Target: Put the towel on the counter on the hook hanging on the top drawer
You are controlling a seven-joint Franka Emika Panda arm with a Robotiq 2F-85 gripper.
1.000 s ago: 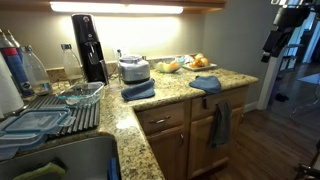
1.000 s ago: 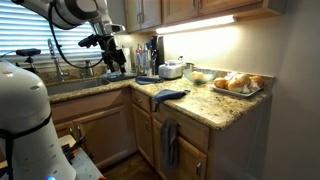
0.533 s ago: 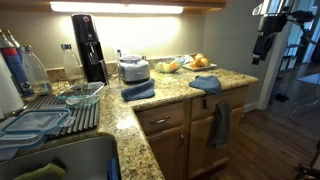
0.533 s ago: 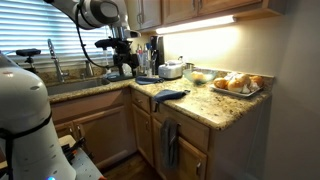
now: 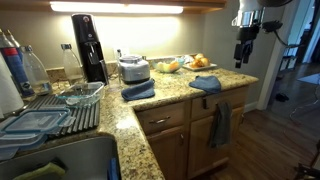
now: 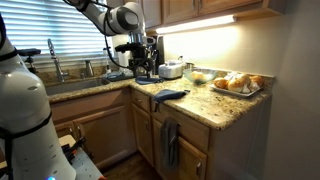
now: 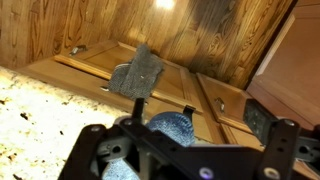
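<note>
A kitchen corner: a speckled granite worktop (image 5: 175,90) runs over honey-brown cabinets (image 5: 170,150). The slate-blue towel (image 5: 205,84) lies rumpled at the worktop's front edge. Above and to its right, well apart from it, the hand (image 5: 241,58) hangs in mid-air, jaws spread wide and holding nothing; the wrist view looks down on the towel.

No readable text in any view.
The bottles (image 5: 14,62) at the left edge of an exterior view carry blue bands too small and blurred to read. The tall black appliance (image 5: 88,45) at upper left shows no legible brand or mark.
</note>
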